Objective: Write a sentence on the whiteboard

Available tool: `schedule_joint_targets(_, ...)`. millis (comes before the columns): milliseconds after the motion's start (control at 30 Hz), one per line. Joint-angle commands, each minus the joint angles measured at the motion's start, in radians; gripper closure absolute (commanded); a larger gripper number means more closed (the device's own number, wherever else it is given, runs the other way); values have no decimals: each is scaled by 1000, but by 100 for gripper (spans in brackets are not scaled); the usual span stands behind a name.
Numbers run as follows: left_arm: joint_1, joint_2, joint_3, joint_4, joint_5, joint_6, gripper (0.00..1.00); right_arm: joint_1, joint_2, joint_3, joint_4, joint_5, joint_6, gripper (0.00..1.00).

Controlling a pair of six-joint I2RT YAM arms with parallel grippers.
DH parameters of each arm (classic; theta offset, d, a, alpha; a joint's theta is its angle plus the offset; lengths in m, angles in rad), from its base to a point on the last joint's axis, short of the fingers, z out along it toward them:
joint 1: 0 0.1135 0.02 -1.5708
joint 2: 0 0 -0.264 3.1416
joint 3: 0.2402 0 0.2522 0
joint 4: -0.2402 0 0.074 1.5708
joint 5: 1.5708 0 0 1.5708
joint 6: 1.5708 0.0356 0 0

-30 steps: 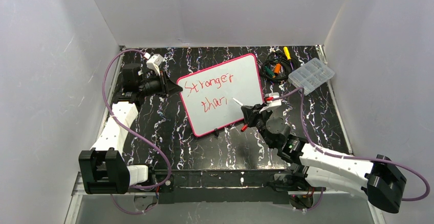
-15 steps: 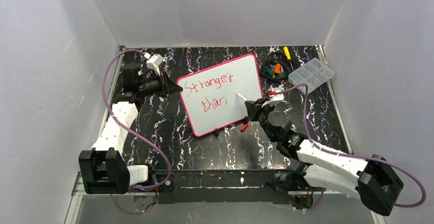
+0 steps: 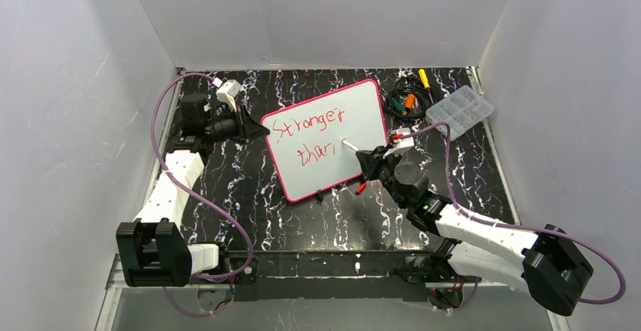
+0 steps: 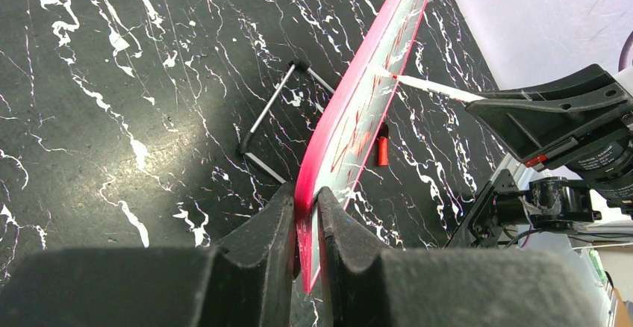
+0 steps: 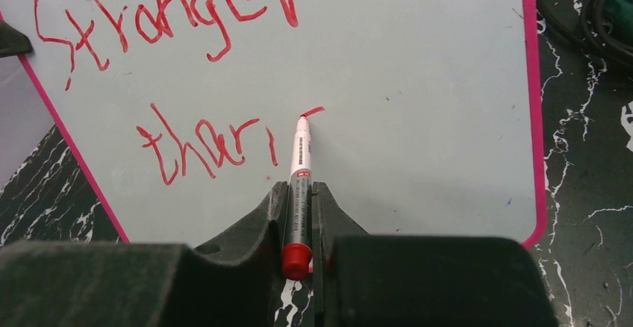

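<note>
- Black, white-veined table.
- Clear box at its far right.
- Tangled cables beside the box, perhaps with small tools.
- Small red cap by the whiteboard.

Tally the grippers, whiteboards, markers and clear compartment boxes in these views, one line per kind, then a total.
Grippers: 2 (left gripper, right gripper)
Whiteboard: 1
Marker: 1
Clear box: 1
Total: 5

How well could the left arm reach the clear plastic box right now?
Probably not well: the left gripper is shut on the edge of the whiteboard, which stands between it and the clear plastic box at the far right.
</note>
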Motion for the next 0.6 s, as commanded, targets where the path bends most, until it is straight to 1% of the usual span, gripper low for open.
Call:
schedule_joint_targets(0, -8, -22, -10, -14, -1, 11, 100, -6, -13, 8, 1, -41, 35, 99)
schedule_joint_targets(267, -8, -24, -10, -14, 1, 10, 100, -6, -74, -29, -88, -18, 64, 99)
schedule_joint_targets(567, -8, -29, -11, -14, 1, 11, 100, -7, -76, 4, -87, 19, 24, 99)
